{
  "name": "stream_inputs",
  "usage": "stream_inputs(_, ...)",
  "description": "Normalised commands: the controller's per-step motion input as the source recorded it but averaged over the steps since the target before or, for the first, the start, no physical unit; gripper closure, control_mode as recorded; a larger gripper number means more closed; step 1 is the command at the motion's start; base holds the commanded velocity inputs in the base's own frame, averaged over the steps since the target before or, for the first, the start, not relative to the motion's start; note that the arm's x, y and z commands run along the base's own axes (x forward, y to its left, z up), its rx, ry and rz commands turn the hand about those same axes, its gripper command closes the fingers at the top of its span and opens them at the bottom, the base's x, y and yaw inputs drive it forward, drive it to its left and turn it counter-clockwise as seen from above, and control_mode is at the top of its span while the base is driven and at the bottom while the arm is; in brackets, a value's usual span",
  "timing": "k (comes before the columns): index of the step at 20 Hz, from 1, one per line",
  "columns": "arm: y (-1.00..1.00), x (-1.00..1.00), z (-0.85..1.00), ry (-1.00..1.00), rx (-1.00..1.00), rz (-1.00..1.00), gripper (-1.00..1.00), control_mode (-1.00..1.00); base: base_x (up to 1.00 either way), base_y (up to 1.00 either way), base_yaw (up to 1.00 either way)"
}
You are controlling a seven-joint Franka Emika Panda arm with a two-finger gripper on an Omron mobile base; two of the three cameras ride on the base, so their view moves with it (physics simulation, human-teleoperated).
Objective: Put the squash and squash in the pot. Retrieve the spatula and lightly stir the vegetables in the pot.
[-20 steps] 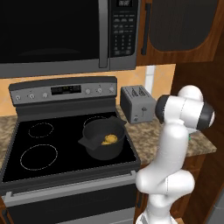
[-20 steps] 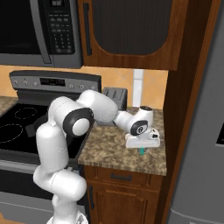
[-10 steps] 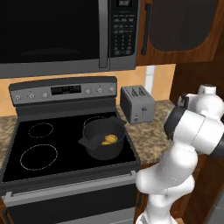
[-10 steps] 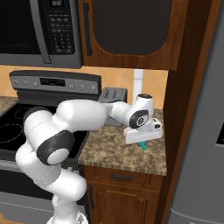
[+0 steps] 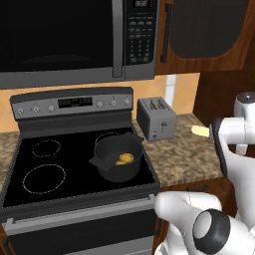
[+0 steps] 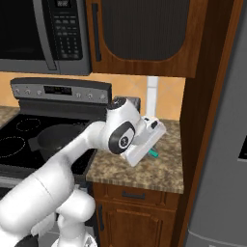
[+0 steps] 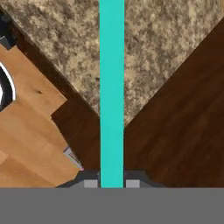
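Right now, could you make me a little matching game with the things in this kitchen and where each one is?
Things:
1. squash
2. spatula
3. toaster
4. pot

Places:
A. on the stove
B. between the gripper's fingers
C. on the counter beside the stove
D. inside the pot

Pairs: 1-D, 2-B, 3-C, 4-A

Two base cameras flank the arm, both covering the stove (image 5: 74,164) and counter (image 6: 144,169); the hand camera looks close along the spatula (image 7: 112,87).
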Motion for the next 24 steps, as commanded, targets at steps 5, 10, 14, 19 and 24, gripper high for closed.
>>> stream_inputs(5,0.72,-0.42,0.99,-0.23,-0.51,0.28,1.0,-1.0,0.0,0.0,0.0)
stream_inputs(10,1.0,-0.1,0.98,-0.01,-0.53,0.11,1.0,-1.0,0.0,0.0,0.0)
stream_inputs(14,0.99,0.0,0.99,0.0,-0.53,0.03,1.0,-1.0,0.0,0.0,0.0)
stream_inputs(19,1.0,0.0,0.99,0.03,-0.5,0.01,1.0,-1.0,0.0,0.0,0.0)
stream_inputs(24,1.0,0.0,0.43,0.2,-0.44,0.0,1.0,-1.0,0.0,0.0,0.0)
